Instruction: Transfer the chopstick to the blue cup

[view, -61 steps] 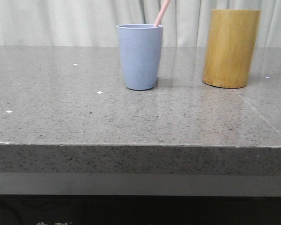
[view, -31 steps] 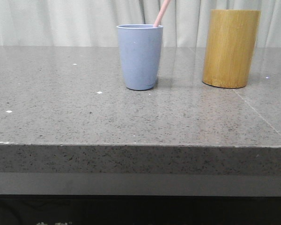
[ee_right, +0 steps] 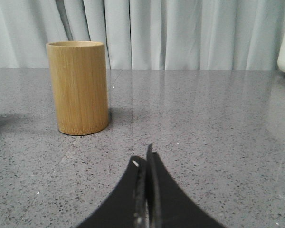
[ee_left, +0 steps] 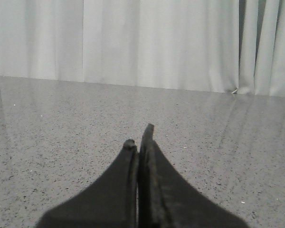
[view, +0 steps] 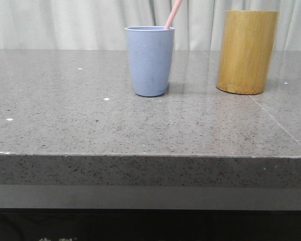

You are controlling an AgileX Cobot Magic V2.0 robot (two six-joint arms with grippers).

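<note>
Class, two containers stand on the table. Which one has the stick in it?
The shorter blue cup, left of the bamboo cylinder: the pink chopstick leans out over its rim.

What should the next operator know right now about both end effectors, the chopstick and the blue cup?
Left end effector: shut, empty, low over bare table.
Right end effector: shut, empty, facing the bamboo cylinder.
Chopstick: standing in the blue cup, leaning right, top out of frame.
Done: no transfer yet.
Left: the transfer of the chopstick.
</note>
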